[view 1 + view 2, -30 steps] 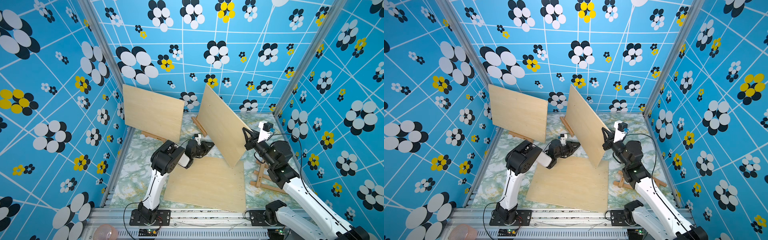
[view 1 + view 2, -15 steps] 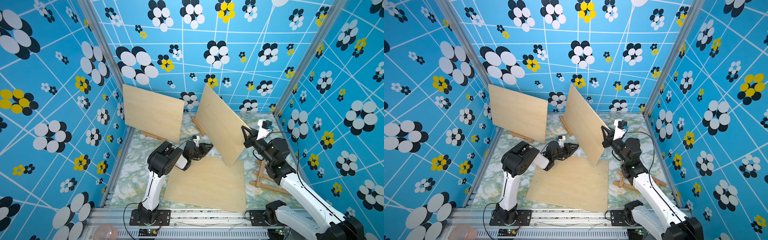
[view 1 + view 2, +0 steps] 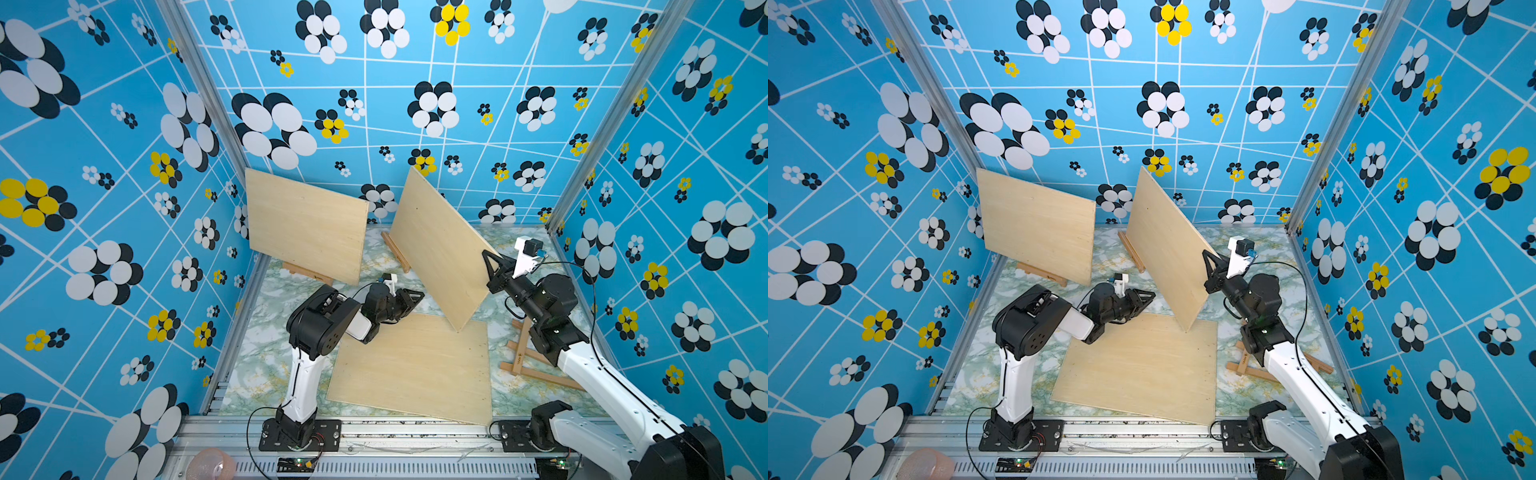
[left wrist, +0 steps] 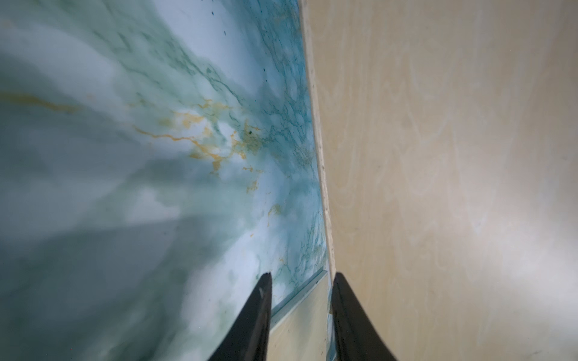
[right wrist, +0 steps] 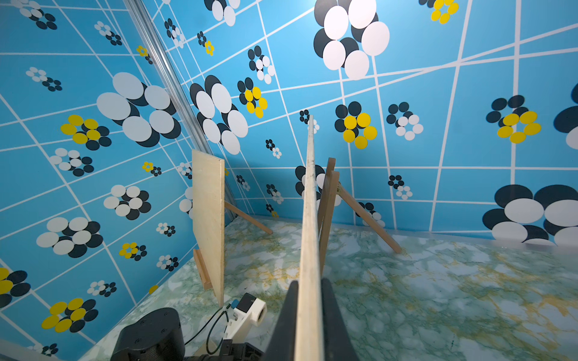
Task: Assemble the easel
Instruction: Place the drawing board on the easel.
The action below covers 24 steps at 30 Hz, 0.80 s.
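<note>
My right gripper [image 3: 490, 262] [image 5: 308, 283] is shut on the side edge of a plywood board [image 3: 436, 249] [image 5: 309, 203], which stands tilted on one corner. Right behind this board stands a wooden easel [image 5: 328, 206], and its ledge [image 3: 395, 251] shows on the board's left in both top views. My left gripper [image 3: 415, 297] [image 4: 301, 275] is low at the board's lower left. It is open, and its fingers are empty, their tips just short of the board's edge [image 4: 322, 187].
A second board [image 3: 305, 224] rests on another easel at the back left. A third board [image 3: 415, 365] lies flat on the marble table [image 3: 270, 357]. A folded easel frame [image 3: 521, 357] lies at the right under my right arm. Patterned walls close in three sides.
My left gripper's jaws have widened beside the board's edge and the left elbow has drawn back slightly. My right gripper still holds the board, almost unmoved.
</note>
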Each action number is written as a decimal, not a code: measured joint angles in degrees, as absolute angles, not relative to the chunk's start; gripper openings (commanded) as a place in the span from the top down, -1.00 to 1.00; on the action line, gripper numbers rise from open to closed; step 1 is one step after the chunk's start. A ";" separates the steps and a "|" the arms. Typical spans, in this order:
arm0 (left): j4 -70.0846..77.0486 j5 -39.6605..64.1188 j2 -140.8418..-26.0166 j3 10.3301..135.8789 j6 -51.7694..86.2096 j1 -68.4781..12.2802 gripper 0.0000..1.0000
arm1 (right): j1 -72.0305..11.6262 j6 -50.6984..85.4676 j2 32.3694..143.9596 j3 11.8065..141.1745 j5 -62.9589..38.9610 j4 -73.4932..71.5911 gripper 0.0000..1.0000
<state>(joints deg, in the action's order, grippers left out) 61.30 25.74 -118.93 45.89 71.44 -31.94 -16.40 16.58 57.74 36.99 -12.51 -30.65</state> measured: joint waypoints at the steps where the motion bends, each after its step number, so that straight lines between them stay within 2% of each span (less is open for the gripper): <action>1: 60.60 25.76 -118.21 45.67 70.91 -31.94 0.28 | -16.36 16.56 57.84 37.10 -12.64 -30.65 1.00; 24: 39.24 23.14 -99.74 39.92 57.06 -31.94 0.20 | -15.66 16.84 66.32 41.23 -14.87 -34.96 1.00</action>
<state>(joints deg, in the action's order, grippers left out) 39.24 23.14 -99.74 39.92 57.06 -31.94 -15.66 16.84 66.32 41.23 -14.87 -34.96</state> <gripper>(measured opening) 0.401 0.099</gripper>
